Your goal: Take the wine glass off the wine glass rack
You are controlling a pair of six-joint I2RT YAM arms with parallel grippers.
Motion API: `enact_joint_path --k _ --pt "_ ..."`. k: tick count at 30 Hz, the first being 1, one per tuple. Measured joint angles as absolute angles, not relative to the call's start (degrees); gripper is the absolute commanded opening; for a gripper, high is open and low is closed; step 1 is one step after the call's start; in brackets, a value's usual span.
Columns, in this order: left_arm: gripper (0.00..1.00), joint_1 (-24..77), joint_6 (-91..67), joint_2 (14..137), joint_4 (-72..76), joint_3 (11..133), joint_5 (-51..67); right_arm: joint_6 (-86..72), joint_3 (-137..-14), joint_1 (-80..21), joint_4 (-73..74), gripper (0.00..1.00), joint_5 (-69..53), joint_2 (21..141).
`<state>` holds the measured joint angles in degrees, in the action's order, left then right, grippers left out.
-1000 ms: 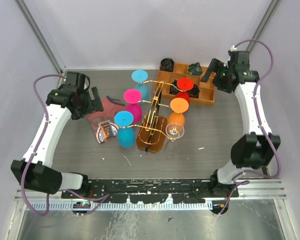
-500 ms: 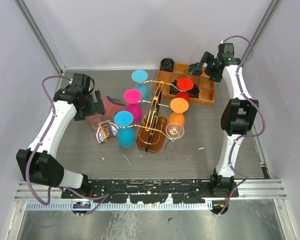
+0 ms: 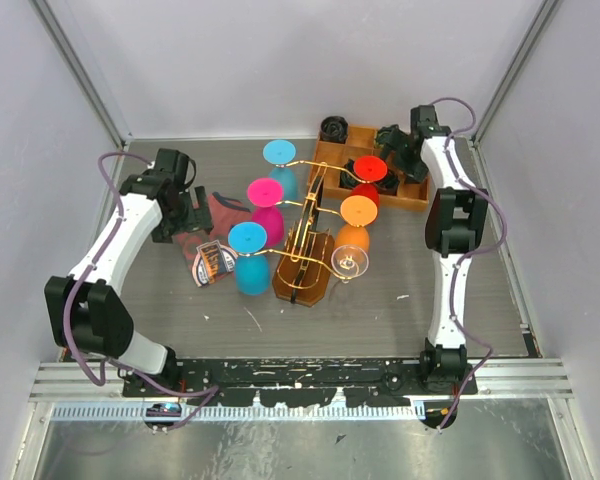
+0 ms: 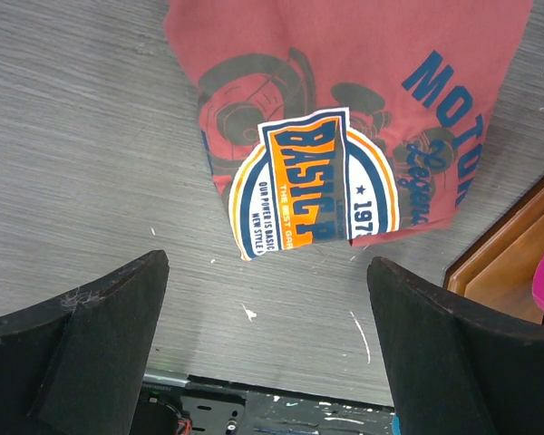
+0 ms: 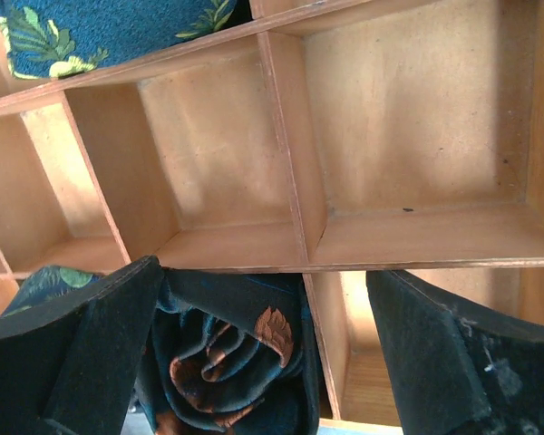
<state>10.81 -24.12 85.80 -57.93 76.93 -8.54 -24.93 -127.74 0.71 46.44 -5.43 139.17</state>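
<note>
The wine glass rack (image 3: 306,232), gold wire on a brown wooden base, stands mid-table. Several wine glasses hang upside down from its arms: cyan (image 3: 279,152), magenta (image 3: 266,192) and blue (image 3: 247,238) on the left, red (image 3: 368,168), orange (image 3: 358,210) and a clear one (image 3: 349,263) on the right. My left gripper (image 3: 185,208) hovers open left of the rack, over a printed cloth (image 4: 344,118), nothing between its fingers (image 4: 100,335). My right gripper (image 3: 392,140) is open above the wooden tray, behind and to the right of the rack, and holds nothing.
A red printed cloth (image 3: 212,238) lies left of the rack. The compartmented wooden tray (image 3: 412,192) at the back right holds rolled dark cloths (image 5: 227,353) and a blue leafy one (image 5: 100,27). A black roll (image 3: 333,128) sits in its back left corner. Walls close in on three sides.
The right arm has moved down and a little left, bringing its gripper lower over the tray. The left gripper has moved down, toward the cloth. Both stay open.
</note>
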Motion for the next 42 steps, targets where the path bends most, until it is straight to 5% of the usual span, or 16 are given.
enact_joint_path --k 12,30,42 --pt "0.98 10.8 -24.2 89.8 -56.6 75.3 -7.1 -30.4 -131.6 0.2 48.1 1.00 7.9 143.6" --pt "0.99 10.8 -24.6 90.7 -54.4 72.0 -5.7 -32.3 -121.5 14.9 45.6 1.00 16.6 139.1" --pt "0.98 11.1 -27.7 97.8 -48.2 71.8 -1.7 -30.7 -113.8 10.9 44.1 1.00 16.5 119.9"
